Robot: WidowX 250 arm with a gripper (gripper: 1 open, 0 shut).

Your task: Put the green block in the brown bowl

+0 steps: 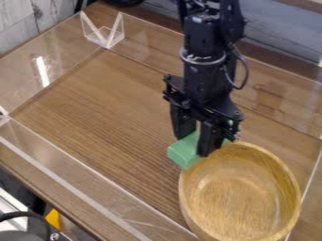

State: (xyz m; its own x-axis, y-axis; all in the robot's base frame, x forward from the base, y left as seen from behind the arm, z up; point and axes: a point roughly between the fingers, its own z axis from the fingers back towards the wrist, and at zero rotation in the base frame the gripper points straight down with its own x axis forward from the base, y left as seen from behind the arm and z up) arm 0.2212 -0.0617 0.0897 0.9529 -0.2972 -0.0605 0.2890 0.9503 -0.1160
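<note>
The black gripper [199,147] points straight down and is shut on the green block [184,154]. The small bright green bar sticks out to the left below the fingers, just above the wooden tabletop. Directly to its right and toward the front stands the brown bowl [193,196], large, round and light wood. Nothing lies in it. The block hangs right beside the bowl's left rim, outside it. The fingertips are partly hidden behind the block and the bowl's rim.
Clear acrylic walls [75,184] enclose the wooden table [101,104] on the left and front. A small clear plastic stand [104,33] sits at the back left. The bowl fills the front right corner.
</note>
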